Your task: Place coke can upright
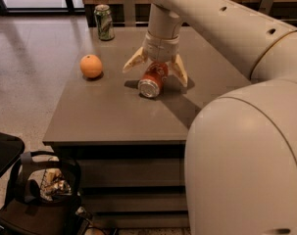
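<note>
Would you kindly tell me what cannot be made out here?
Camera view: the far end of the lying red-orange aluminium coke can is hidden by the open two-finger gripper straddling it.
Lettering on the green and white can: too small.

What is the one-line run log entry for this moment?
phase: pre-grasp | gripper: open, fingers either side of coke can | coke can: lying on its side on table | upright: not yet
</note>
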Controlling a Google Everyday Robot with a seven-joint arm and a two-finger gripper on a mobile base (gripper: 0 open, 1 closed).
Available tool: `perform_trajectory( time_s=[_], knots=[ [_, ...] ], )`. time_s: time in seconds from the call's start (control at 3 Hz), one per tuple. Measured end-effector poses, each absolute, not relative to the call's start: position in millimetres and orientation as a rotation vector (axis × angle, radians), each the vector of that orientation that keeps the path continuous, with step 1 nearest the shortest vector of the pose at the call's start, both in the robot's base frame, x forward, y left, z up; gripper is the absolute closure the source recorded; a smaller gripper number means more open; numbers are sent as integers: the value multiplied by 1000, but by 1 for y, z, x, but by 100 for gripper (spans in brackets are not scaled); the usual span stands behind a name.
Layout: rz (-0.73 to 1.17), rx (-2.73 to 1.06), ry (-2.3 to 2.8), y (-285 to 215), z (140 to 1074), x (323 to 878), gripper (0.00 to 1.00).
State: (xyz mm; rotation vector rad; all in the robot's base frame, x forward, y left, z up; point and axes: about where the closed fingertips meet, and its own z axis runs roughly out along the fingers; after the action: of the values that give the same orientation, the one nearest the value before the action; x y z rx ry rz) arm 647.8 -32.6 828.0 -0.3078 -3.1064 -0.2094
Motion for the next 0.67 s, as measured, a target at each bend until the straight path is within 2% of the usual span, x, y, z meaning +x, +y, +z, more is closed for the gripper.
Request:
perform_trajectory(
  time_s=[0.67],
  knots=[
    [-220,-303,-3120,-29,825,654,43]
  ],
)
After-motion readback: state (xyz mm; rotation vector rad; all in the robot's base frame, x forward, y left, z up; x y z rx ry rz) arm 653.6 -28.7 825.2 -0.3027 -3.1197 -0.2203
